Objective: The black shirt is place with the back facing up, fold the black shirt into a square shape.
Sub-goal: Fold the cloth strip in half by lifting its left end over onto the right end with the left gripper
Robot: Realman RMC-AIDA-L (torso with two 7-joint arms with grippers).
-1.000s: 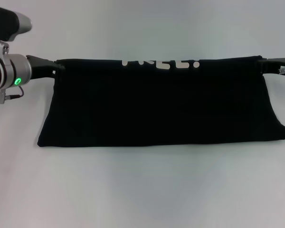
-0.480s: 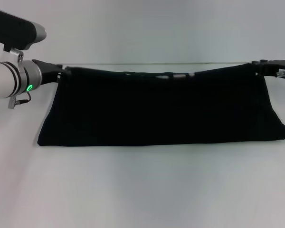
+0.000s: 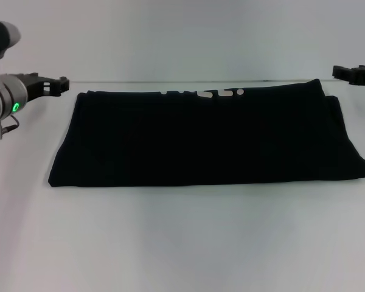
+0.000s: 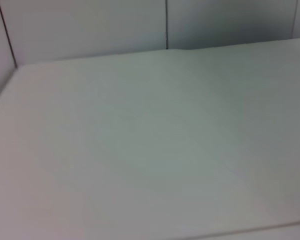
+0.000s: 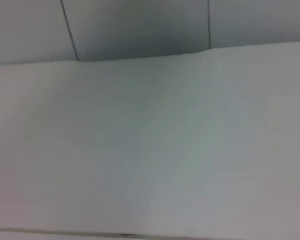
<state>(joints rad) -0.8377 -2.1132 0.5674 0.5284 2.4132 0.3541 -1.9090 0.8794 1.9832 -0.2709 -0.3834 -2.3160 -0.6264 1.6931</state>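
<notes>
The worktop (image 3: 182, 243) carries the black shirt (image 3: 207, 140) mid-frame, folded into a wide band, not square yet, so a crosswise fold remains. Left gripper (image 3: 56, 85) upper left, right gripper (image 3: 347, 73) upper right, both jaws released, clear.

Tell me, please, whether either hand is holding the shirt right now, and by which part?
Nothing is held. The left hand and right hand both sit clear of the black shirt, off its far corners.
</notes>
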